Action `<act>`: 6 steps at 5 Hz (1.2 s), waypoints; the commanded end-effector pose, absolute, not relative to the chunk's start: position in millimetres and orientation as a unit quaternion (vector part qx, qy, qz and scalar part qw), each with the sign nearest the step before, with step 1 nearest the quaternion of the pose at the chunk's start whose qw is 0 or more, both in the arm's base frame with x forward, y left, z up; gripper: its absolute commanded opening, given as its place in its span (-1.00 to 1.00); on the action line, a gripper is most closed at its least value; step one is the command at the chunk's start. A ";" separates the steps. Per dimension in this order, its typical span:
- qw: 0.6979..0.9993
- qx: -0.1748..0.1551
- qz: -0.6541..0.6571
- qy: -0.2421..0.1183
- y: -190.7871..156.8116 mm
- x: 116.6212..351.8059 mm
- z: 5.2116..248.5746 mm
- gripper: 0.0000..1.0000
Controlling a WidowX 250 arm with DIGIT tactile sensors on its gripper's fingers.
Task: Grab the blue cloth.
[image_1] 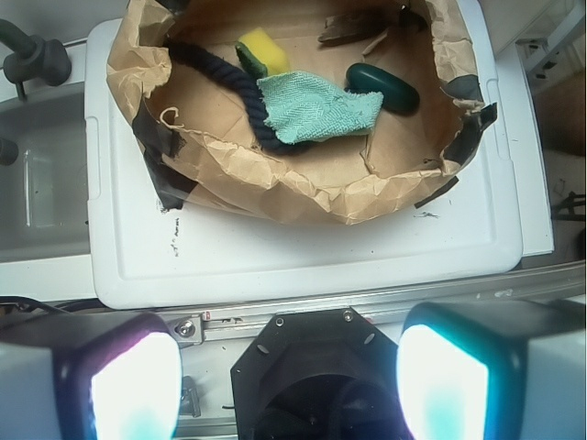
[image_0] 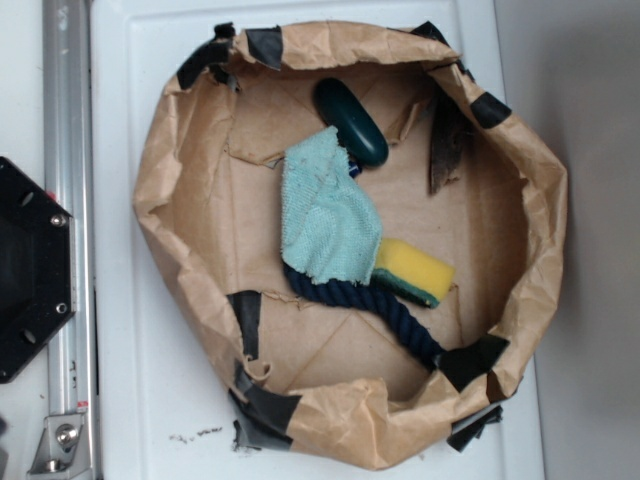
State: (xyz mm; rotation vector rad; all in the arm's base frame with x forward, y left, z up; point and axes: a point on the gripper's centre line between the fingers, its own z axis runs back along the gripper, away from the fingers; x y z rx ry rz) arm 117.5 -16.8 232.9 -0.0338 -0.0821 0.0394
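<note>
My gripper (image_1: 289,385) spread wide, parked outside crumpled brown paper bin (image_1: 275,188); light aqua terry cloth (image_1: 316,108) draped over navy rope (image_1: 220,78), untouched.

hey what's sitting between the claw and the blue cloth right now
In the wrist view, the open claw is outside the paper basket. Between it and the blue cloth lie a metal rail, bare white lid and the basket's crumpled wall.

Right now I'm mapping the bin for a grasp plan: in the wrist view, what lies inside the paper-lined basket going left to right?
Navy rope → yellow sponge → blue cloth → dark teal oval object, all inside the brown paper basket.
</note>
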 end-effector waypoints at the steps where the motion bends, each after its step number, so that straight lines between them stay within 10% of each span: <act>1: 0.987 -0.039 0.131 -0.084 -1.4 216.7 196.6 1.00; 6: 0.993 -0.010 0.090 -0.082 34.7 256.3 35.8 1.00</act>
